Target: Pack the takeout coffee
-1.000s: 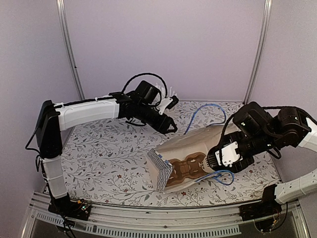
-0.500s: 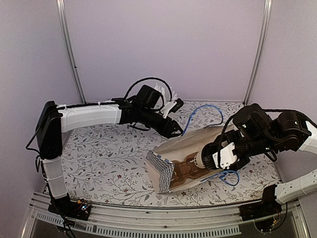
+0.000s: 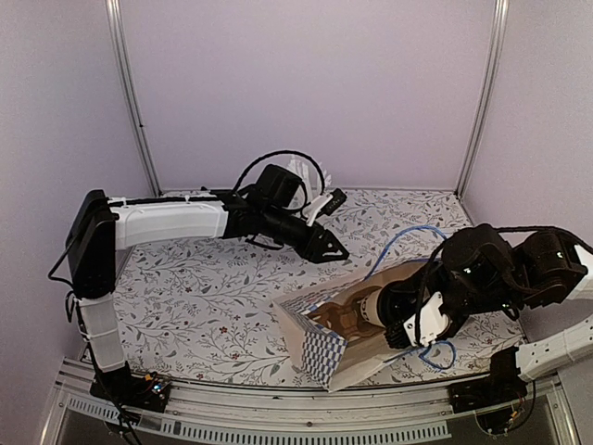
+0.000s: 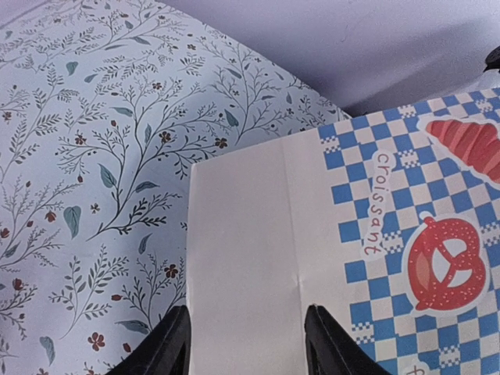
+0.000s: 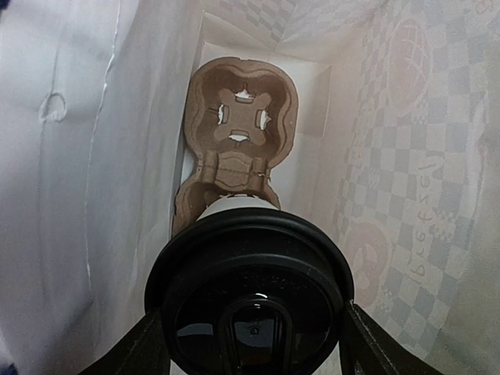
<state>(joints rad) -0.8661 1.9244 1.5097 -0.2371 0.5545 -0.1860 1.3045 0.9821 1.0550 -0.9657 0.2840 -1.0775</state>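
While the paper bag (image 3: 315,345) lies tipped over on the counter (image 3: 204,278), its mouth turned toward my right arm, I hold the coffee cup (image 5: 251,301) inside it. My right jaws are clamped on the cup's black lid, 1 finger on each side. Deeper in, the brown carrier (image 5: 238,117) rests against the bag's bottom, and the far 1 of its 2 visible pockets is empty. The cup hides most of the near pocket, so I cannot tell whether its base touches the carrier yet. My left jaws stand apart and grip nothing; they hover just beside the bag's white side panel, next to the checkered face. I judge the job well past halfway: the carrier is in and the cup is through the mouth. What is left, as I read it, is to seat the cup in a pocket, let go, draw my right arm out without dragging the bag, and perhaps stand the bag up.
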